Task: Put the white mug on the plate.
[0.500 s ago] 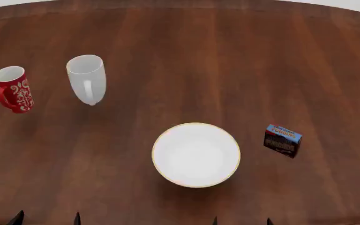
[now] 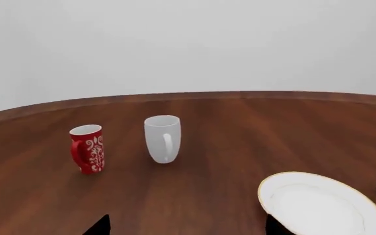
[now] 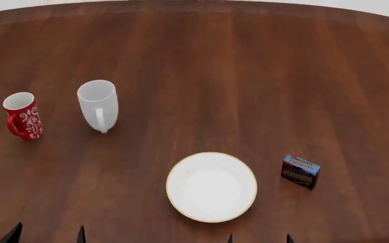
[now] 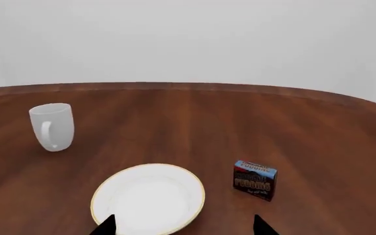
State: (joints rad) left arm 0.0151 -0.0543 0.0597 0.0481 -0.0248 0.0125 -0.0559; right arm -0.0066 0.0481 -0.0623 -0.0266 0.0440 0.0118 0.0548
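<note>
The white mug (image 3: pixel 98 105) stands upright on the brown table at the left, handle toward me; it also shows in the left wrist view (image 2: pixel 162 138) and the right wrist view (image 4: pixel 52 126). The plate (image 3: pixel 211 187), white with a gold rim, lies near the table's front middle, empty; it also shows in both wrist views (image 2: pixel 320 205) (image 4: pixel 148 198). My left gripper (image 3: pixel 46 236) is open and empty at the near edge, well short of the mug. My right gripper (image 3: pixel 259 238) is open and empty, just in front of the plate.
A red mug with a white floral pattern (image 3: pixel 24 116) stands left of the white mug. A small dark box with a blue top (image 3: pixel 301 171) lies right of the plate. The wooden table (image 3: pixel 248 76) stretches far back to a curved edge.
The head view has shifted: every object now sits lower in the picture and more of the table's far edge shows. The objects keep their places on the table.
</note>
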